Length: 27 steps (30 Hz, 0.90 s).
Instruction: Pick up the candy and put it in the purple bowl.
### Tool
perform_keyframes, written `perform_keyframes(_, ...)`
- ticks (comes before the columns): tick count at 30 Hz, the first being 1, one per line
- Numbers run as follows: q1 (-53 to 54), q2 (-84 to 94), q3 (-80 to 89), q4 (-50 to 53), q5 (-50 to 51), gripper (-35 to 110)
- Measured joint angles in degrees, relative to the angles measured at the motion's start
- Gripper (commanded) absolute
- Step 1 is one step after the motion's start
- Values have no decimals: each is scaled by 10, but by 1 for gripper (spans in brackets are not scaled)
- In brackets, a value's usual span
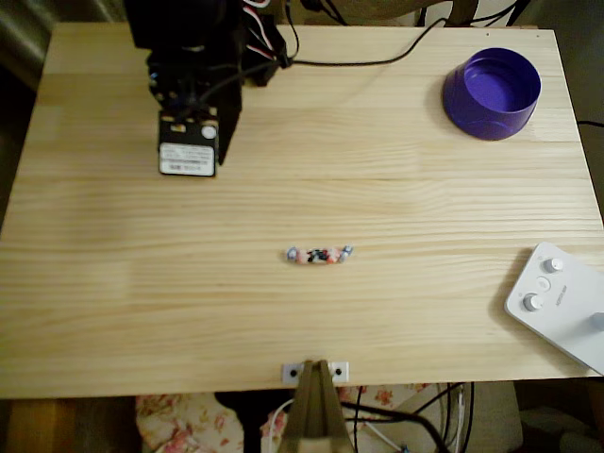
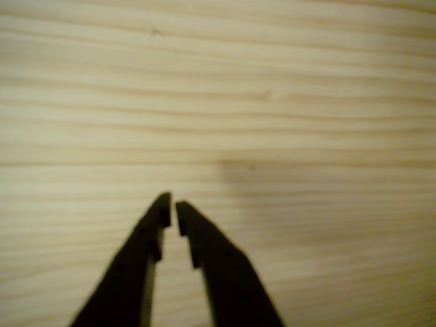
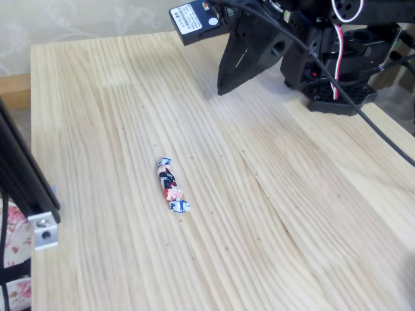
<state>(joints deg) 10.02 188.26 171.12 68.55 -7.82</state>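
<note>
Gripper [image 2: 172, 208] fingertips nearly pressed together, holding nothing, above bare table [image 1: 113, 311] (far left corner, overhead view). We note candy [image 1: 320, 255] lying mid-table, well apart; purple bowl [image 1: 492, 93] at far right.

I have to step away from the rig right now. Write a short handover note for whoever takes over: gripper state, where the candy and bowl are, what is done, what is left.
Gripper: shut or nearly so, with nothing between the fingertips, above bare wood near the table's top-left corner in the overhead view.
Candy: lying flat near the table's middle, untouched and well away from the gripper.
Purple bowl: upright at the top-right corner in the overhead view, with nothing inside.
White device with knobs: at the right edge, not part of the job.
Done: nothing yet.
Left: open, reach the candy, grasp it, carry it to the bowl, release.
</note>
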Motion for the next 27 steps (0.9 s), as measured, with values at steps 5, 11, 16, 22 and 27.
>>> perform_keyframes(5,20,0,0,0,41,-1)
perform_keyframes(11,23,0,0,0,54,-1)
perform_keyframes(16,23,0,0,0,54,-1)
perform_keyframes(22,23,0,0,0,54,-1)
perform_keyframes(27,23,0,0,0,54,-1)
